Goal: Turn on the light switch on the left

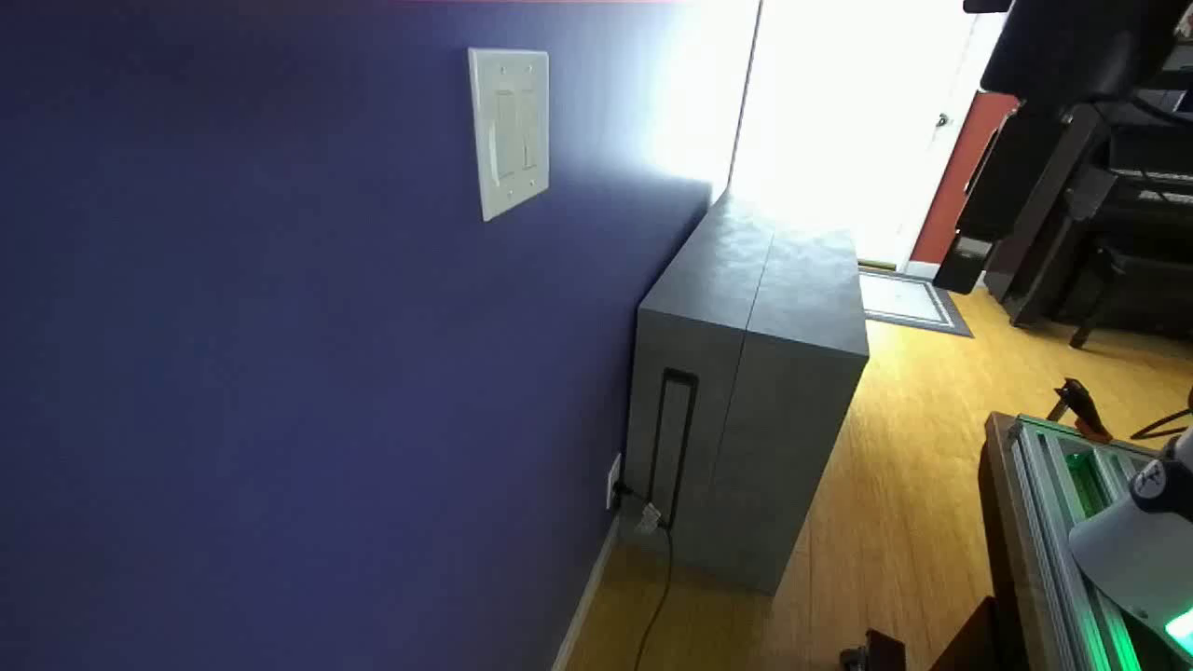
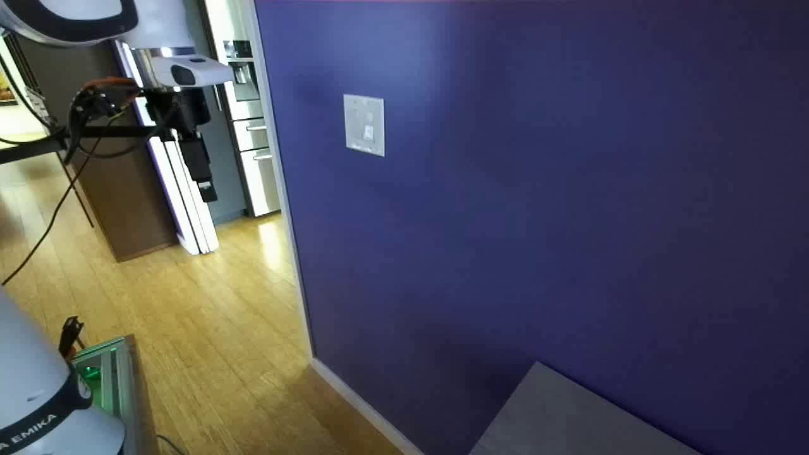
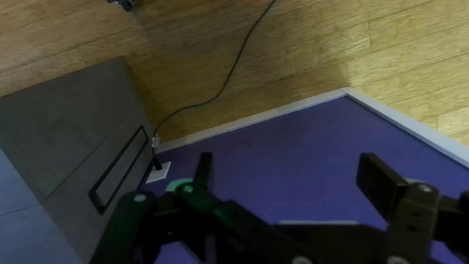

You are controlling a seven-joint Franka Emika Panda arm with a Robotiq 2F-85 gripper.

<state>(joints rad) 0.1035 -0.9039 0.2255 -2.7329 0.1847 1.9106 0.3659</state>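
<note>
A white upright wall plate (image 1: 515,198) is on the blue wall in both exterior views (image 2: 364,149). It holds two narrow switches side by side. The left light switch (image 1: 505,133) also shows in an exterior view (image 2: 356,119); its on or off position is too small to tell. My gripper hangs pointing down, apart from the wall and plate, in both exterior views (image 1: 960,266) (image 2: 207,191). In the wrist view my gripper (image 3: 287,157) has its fingers wide apart with nothing between them. A thin white edge shows behind the gripper body there; I cannot tell what it is.
A grey cabinet (image 1: 792,447) stands against the wall below the plate, also in the wrist view (image 3: 73,139). A black cable (image 3: 234,66) runs from a wall outlet (image 3: 159,173) across the floor. The wall ends at a white-trimmed edge (image 2: 284,189).
</note>
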